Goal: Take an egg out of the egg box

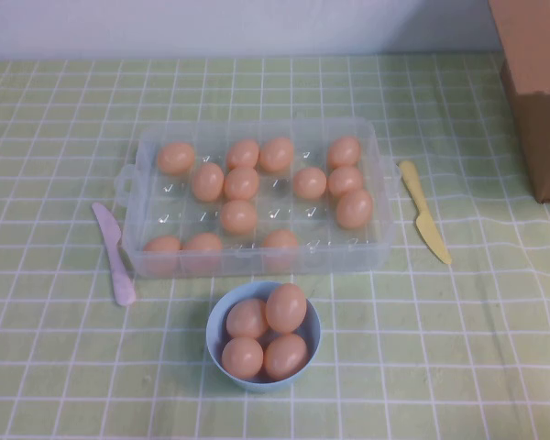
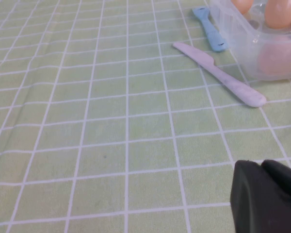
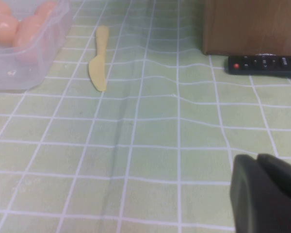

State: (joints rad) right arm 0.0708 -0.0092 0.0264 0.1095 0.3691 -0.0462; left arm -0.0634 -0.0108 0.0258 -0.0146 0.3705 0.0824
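The egg box (image 1: pixel 381 183) is a clear plastic tray at the table's middle, holding several orange-tan eggs (image 1: pixel 241 182). Neither gripper shows in the high view. In the left wrist view my left gripper (image 2: pixel 259 164) is shut and empty, low over bare cloth, well short of the egg box's corner (image 2: pixel 233 29) and an egg (image 2: pixel 280 12). In the right wrist view my right gripper (image 3: pixel 256 158) is shut and empty over bare cloth, far from the egg box (image 3: pixel 34 63) and its eggs (image 3: pixel 2 26).
A light-blue bowl (image 1: pixel 218 344) with several eggs stands in front of the box. A pink knife (image 1: pixel 115 252) lies left of it, a yellow knife (image 1: pixel 424 213) right. A blue handle is on the side of the box. A brown carton (image 1: pixel 541 92) and remote (image 3: pixel 264 64) are at the right.
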